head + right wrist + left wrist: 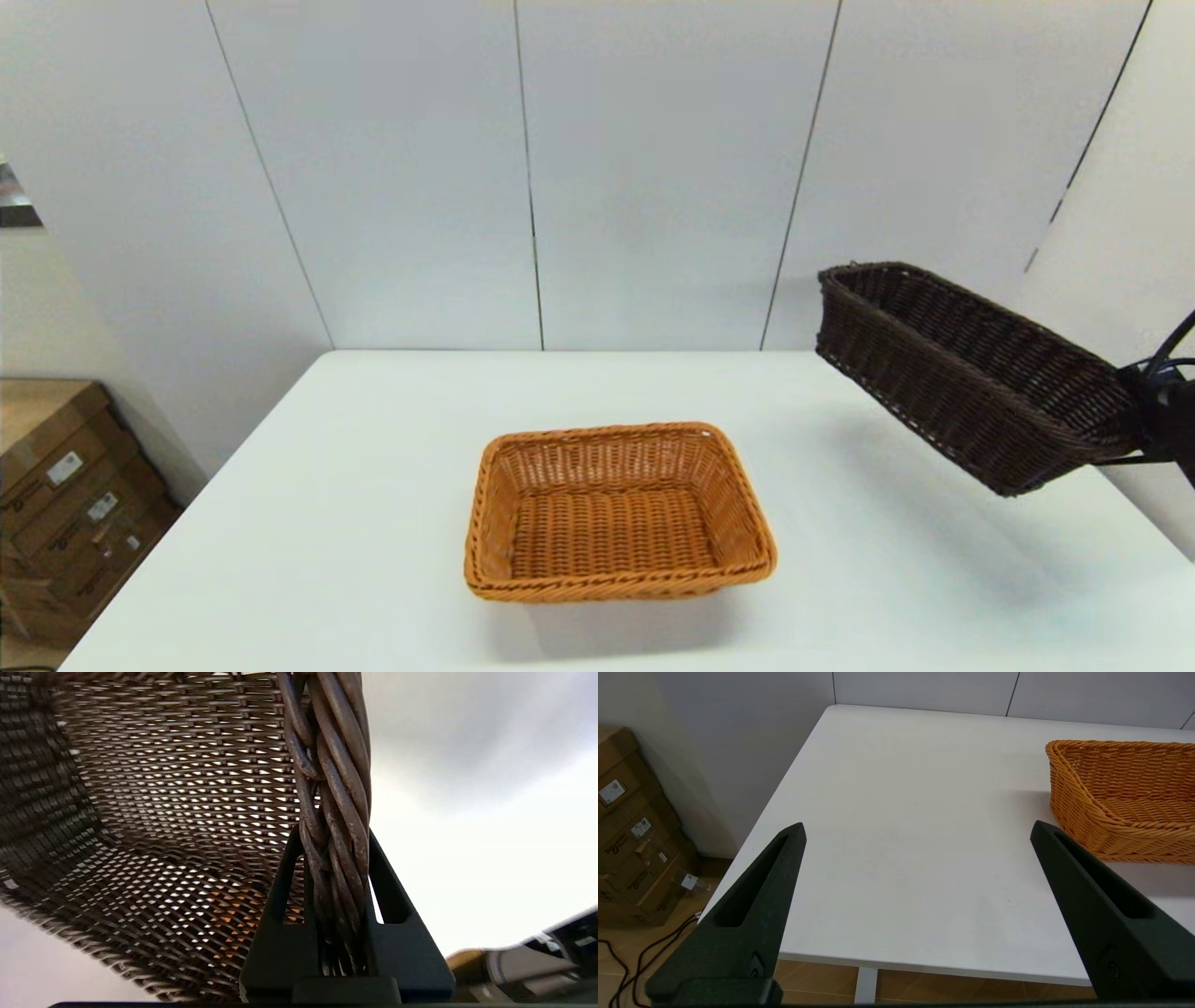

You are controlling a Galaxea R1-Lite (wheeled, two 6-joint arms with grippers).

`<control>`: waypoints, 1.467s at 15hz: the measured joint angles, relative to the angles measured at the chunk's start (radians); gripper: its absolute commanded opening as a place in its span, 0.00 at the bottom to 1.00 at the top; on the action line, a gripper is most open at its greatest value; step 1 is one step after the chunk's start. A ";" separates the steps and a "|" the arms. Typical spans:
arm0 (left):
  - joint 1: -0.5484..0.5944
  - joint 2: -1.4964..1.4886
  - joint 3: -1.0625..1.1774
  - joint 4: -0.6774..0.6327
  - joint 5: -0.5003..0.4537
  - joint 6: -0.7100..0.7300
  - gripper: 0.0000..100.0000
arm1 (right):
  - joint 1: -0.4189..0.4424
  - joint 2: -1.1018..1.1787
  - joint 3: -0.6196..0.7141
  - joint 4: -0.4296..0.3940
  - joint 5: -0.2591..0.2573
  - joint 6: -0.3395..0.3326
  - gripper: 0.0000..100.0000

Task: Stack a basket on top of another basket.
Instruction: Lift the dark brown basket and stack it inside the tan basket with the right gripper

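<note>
while tilted aloft, dark basket (971, 373) in right gripper (334, 835)

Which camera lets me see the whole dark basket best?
The head view: the dark basket shows whole, tilted in the air at the table's right. The right wrist view shows only its weave and braided rim, pinched by the right tool. The left wrist view doesn't show it.

White table (327, 523) bears only the orange-tan basket (616, 509).

The another basket (619, 511) sits mid-tabletop (327, 523). The basket (971, 373) hangs tilted above the tabletop at its two o'clock, well apart, held by the right gripper (1144, 415).
</note>
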 measured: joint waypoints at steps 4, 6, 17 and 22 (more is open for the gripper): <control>0.000 0.000 0.000 0.000 0.000 0.000 1.00 | 0.001 -0.083 -0.016 0.049 0.107 -0.060 0.00; 0.000 0.000 0.000 0.000 0.000 -0.001 1.00 | 0.002 -0.108 -0.020 0.073 0.121 -0.079 0.00; 0.000 0.000 0.000 0.000 0.000 -0.001 1.00 | 0.129 -0.156 -0.047 0.234 0.188 -0.540 0.00; 0.000 0.000 0.000 0.000 0.000 -0.001 1.00 | 0.210 -0.054 -0.123 0.234 0.183 -0.588 0.00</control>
